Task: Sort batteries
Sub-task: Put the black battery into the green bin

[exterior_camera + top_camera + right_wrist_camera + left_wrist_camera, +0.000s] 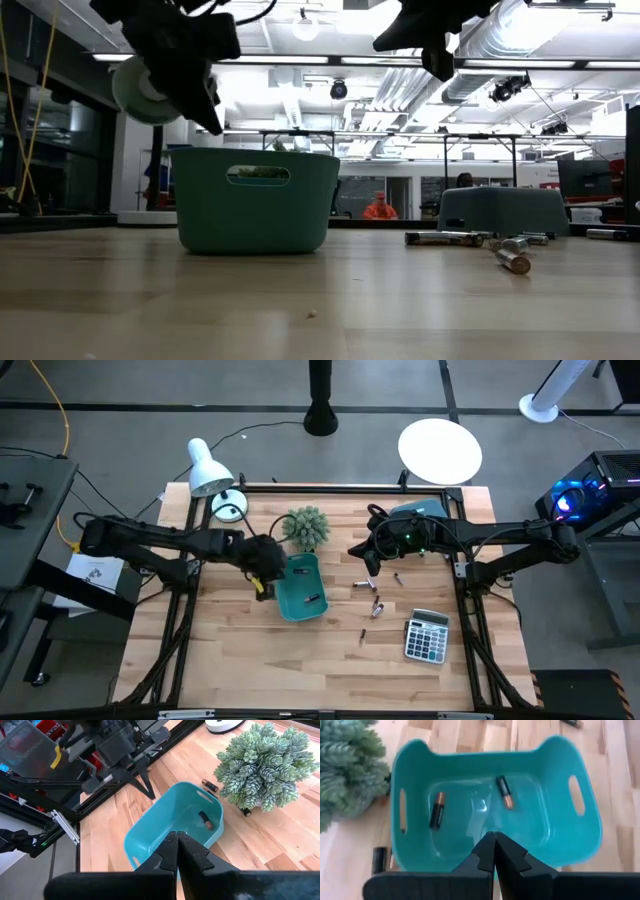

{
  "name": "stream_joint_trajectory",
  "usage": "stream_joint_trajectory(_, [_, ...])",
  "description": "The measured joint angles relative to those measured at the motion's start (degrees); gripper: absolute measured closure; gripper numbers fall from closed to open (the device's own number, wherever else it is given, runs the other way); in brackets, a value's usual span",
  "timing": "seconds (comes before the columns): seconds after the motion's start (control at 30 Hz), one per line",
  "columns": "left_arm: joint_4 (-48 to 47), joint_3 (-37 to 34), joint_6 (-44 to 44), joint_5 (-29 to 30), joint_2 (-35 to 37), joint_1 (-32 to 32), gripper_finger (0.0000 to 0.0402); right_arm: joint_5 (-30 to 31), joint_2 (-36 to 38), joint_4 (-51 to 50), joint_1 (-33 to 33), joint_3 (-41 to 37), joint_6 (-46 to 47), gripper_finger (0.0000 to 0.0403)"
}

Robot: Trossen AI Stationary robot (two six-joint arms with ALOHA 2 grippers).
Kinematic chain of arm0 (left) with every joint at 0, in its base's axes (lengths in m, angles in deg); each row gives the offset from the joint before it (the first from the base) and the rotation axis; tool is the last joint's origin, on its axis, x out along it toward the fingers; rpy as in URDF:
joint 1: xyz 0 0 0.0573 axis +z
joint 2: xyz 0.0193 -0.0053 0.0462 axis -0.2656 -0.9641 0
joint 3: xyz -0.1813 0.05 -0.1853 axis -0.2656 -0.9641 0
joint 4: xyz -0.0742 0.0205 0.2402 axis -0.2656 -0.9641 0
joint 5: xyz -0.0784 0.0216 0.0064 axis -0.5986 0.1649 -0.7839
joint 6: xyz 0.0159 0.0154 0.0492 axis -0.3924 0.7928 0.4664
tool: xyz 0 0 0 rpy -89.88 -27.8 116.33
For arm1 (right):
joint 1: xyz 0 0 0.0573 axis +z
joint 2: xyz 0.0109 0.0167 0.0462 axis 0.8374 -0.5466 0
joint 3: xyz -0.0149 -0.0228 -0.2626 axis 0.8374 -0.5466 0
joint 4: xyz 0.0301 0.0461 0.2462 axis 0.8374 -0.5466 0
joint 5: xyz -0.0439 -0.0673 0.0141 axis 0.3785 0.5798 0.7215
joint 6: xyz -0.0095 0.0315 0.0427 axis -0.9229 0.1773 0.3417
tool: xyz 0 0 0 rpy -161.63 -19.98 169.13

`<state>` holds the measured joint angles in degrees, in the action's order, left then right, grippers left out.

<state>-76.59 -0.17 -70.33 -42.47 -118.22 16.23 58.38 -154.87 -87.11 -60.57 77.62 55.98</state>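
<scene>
A teal tray point(300, 588) stands mid-table and holds two dark batteries with copper ends point(437, 810) point(504, 791); the right wrist view shows one of them point(206, 820). Several more batteries lie on the wood to its right point(362, 585) point(378, 606) point(362, 632), low on the table in the low view point(445, 238) point(513, 260). One dark battery point(210, 785) lies beside the plant. My left gripper point(495, 851) hangs shut over the tray's left rim point(265, 575). My right gripper point(177, 847) is shut and raised above the table right of the tray point(365, 555).
A potted succulent point(305, 527) stands behind the tray. A second teal tray point(420, 510) sits under the right arm near the far edge. A grey calculator point(428, 637) lies near the right front. A white lamp point(205, 465) stands at the far left corner.
</scene>
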Motion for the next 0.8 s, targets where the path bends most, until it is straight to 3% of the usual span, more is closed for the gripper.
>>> stream_joint_trajectory(0.2, [-2.24,0.02,-6.22,6.36,0.72,-0.99,0.039,-0.01,0.0,0.0,-0.02,0.0,0.0,0.0403])
stream_joint_trajectory(0.37, [-8.31,0.07,-8.53,12.23,3.04,2.39,0.0343,0.35,0.0,0.11,-0.02,0.0,-0.02,0.0403])
stream_joint_trajectory(0.47, [-8.21,0.07,-8.5,13.52,2.82,7.98,0.0306,0.37,0.0,0.11,-0.02,0.0,0.03,0.0403])
stream_joint_trajectory(0.53, [-6.69,0.07,-7.43,9.59,1.23,13.0,0.0283,0.36,0.0,0.15,-0.02,0.0,0.45,0.0403])
stream_joint_trajectory(0.67, [-0.33,-1.01,-1.3,-3.67,-3.17,22.71,0.025,0.35,0.0,0.13,-0.02,0.0,1.51,0.0403])
stream_joint_trajectory(0.8, [3.59,-2.9,4.92,-11.74,-6.2,27.76,0.0241,0.39,0.0,0.09,-0.02,0.0,1.51,0.0403])
